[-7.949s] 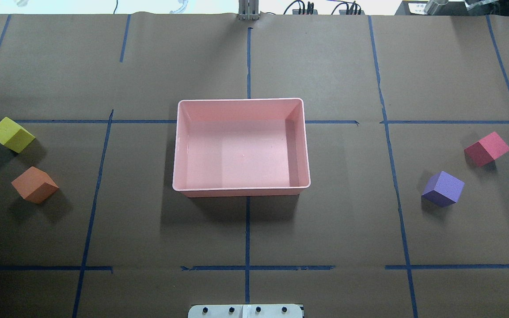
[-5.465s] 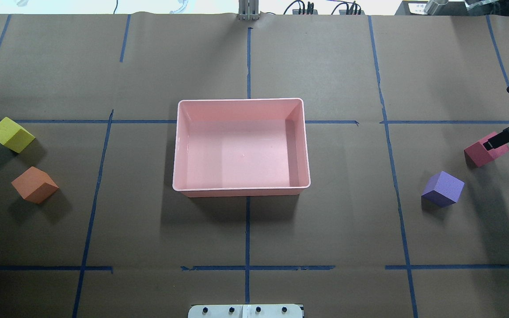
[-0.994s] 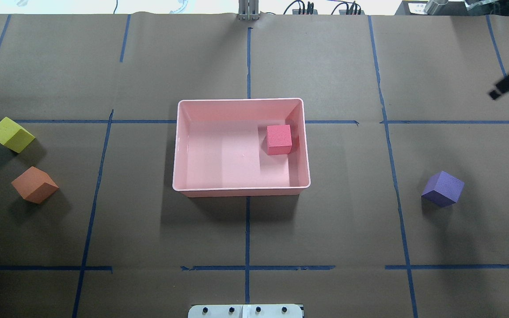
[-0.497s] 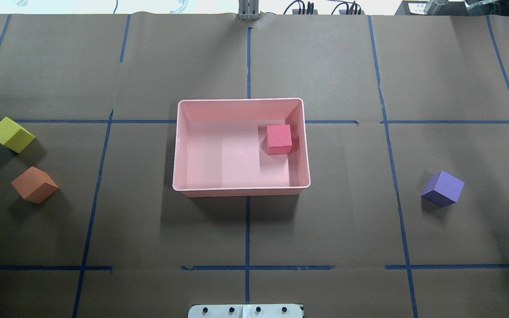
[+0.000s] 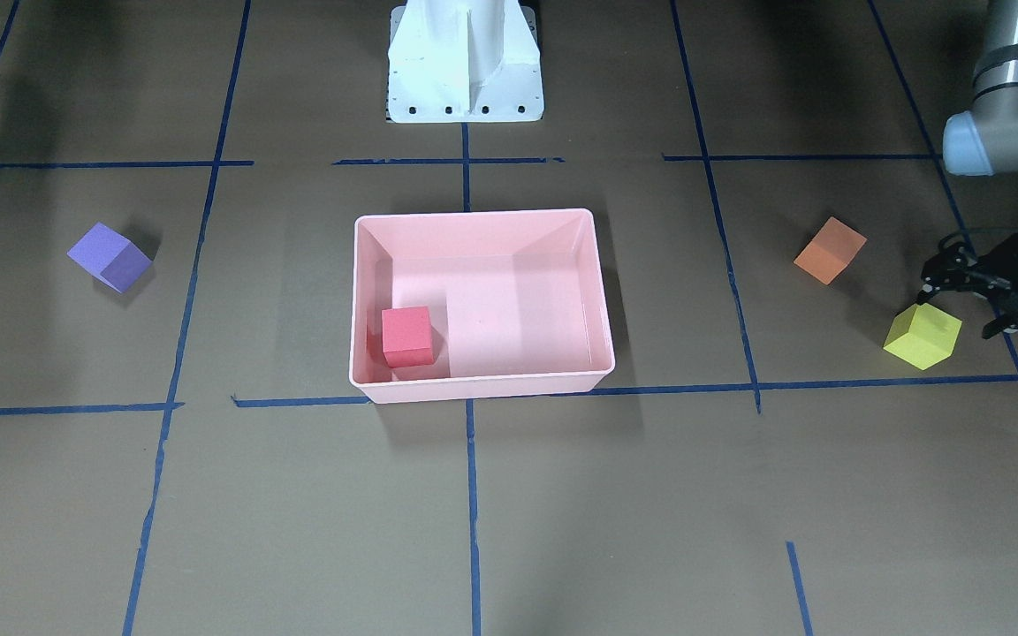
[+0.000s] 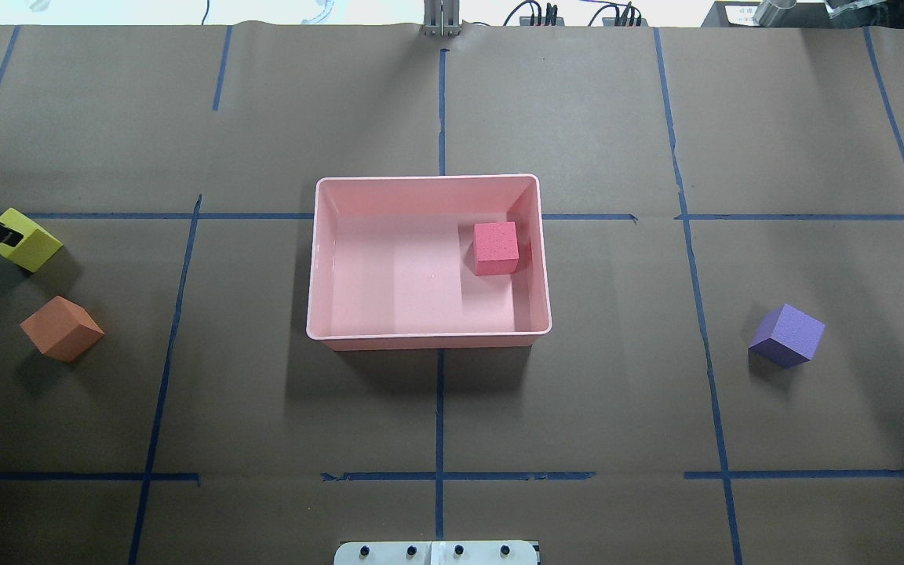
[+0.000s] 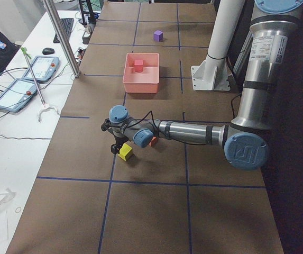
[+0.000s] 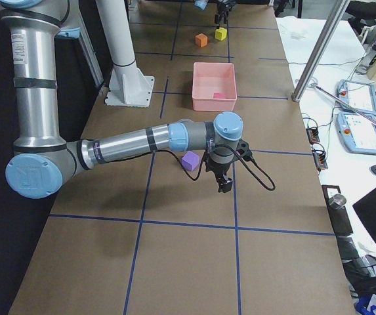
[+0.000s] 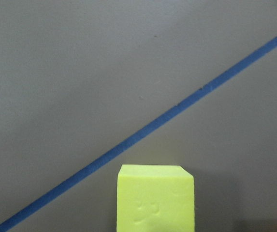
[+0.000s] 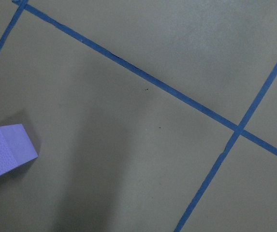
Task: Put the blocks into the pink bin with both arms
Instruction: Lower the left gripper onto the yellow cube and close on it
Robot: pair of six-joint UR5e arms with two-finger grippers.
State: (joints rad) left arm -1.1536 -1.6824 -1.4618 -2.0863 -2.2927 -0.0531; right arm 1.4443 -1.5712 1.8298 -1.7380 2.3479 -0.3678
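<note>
Yellow-green block point(image 5: 923, 338) is found well off the pink bin point(image 5: 474, 214), on its left-arm side, with the left end effector point(image 5: 958, 314) just above and beside it, fingers apart (no squeeze evident). Before closure, the fingers should be lowered fully and squared to opposite flat faces. One red block point(image 5: 407, 336) is seen inside the bin. The right end effector point(image 8: 224, 185), beside the purple block point(image 8: 189, 160), is spread.
</note>
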